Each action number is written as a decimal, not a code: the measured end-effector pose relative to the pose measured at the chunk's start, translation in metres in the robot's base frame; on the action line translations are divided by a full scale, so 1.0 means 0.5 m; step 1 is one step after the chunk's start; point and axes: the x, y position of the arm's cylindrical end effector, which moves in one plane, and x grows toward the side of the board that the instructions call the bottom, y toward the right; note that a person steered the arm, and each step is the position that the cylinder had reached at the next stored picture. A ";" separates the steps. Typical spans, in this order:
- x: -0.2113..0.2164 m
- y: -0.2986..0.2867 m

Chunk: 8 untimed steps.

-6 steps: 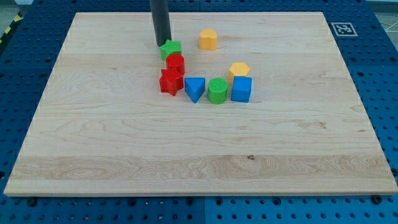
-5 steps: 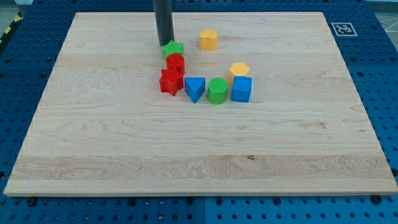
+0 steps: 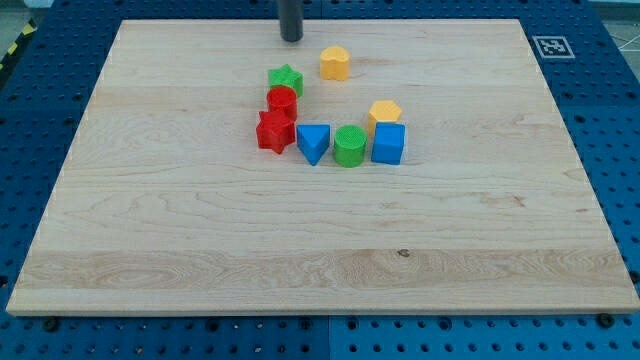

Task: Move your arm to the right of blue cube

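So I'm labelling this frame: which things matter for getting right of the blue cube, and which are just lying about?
In the job:
blue cube
my tip, near the view's top, far from the cube

Lying about:
green cylinder
blue triangle
yellow hexagon
red star
red cylinder
green star
yellow block

A pale wooden board [image 3: 330, 260] with visible grain fills most of the view, wider at the near edge than at the far one; a small dark knot [image 3: 404, 253] marks it near the front, right of centre; the board lies on a blue perforated surface [image 3: 615, 130] dotted with regular rows of holes, showing along the left, right and near sides; a black-and-white square marker [image 3: 551, 46] sits just beside the board's far right corner; a yellow-and-black striped strip [image 3: 14, 48] crosses the far left corner; the light is even and soft, with faint shadows.
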 end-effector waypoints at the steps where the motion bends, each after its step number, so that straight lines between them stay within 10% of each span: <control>1: -0.024 0.099; 3: -0.023 0.333; 5: 0.153 0.504; 8: 0.421 0.474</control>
